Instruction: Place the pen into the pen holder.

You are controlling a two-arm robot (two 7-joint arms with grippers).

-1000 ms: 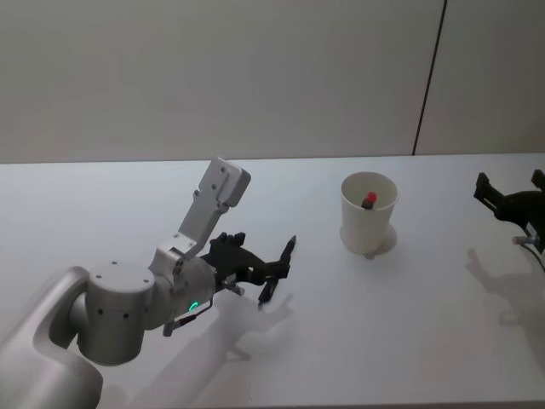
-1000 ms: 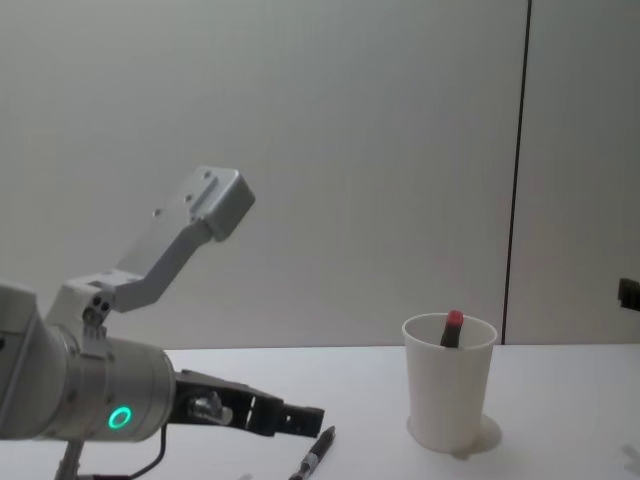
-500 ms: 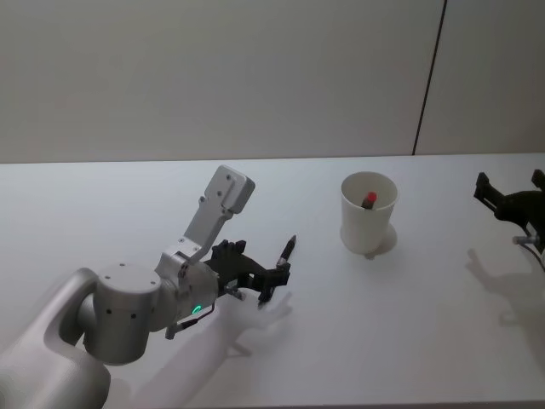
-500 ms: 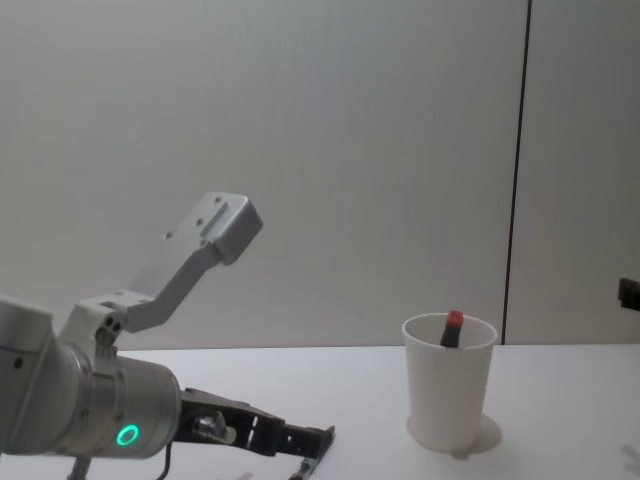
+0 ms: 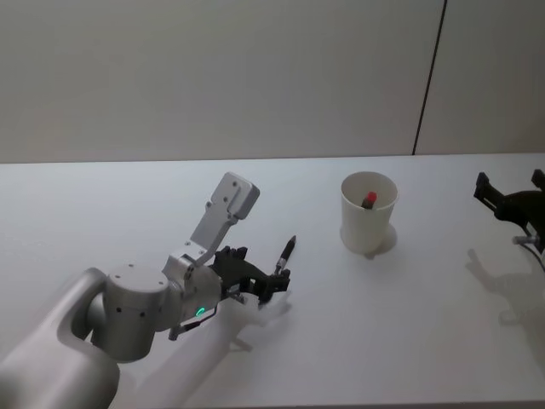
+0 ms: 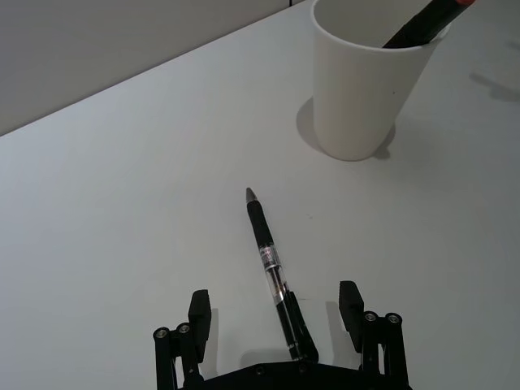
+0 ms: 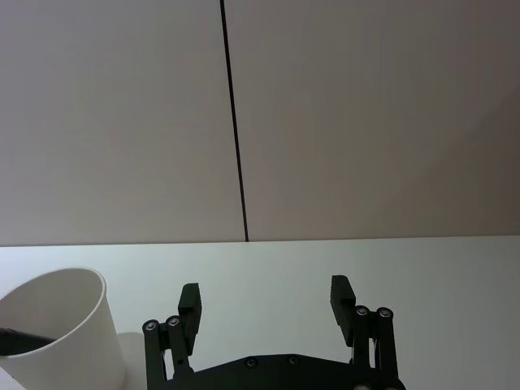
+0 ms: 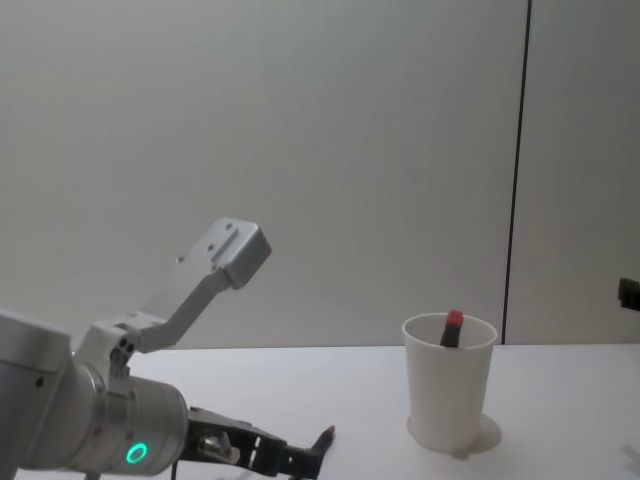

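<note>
A black pen (image 5: 287, 254) (image 6: 272, 272) lies flat on the white table, its tip (image 8: 326, 436) pointing toward the back wall, left of the pen holder. The pen holder (image 5: 368, 215) (image 6: 361, 89) (image 8: 448, 395) (image 7: 57, 325) is a white paper cup standing upright to the right, with a red-capped pen (image 5: 370, 200) (image 8: 453, 325) in it. My left gripper (image 5: 274, 285) (image 6: 275, 299) (image 8: 300, 458) is open and low over the table, its fingers straddling the pen's rear end. My right gripper (image 5: 511, 183) (image 7: 266, 291) hangs open and empty far to the right of the cup.
The white table (image 5: 409, 324) runs up to a grey wall with a dark vertical seam (image 5: 430, 77). My left arm's elbow link (image 5: 223, 209) (image 8: 215, 270) rises above the table behind the gripper.
My left gripper has dropped lower and slid forward, so its open fingers now sit around the pen's rear end. The pen, the cup and the right arm have not moved.
</note>
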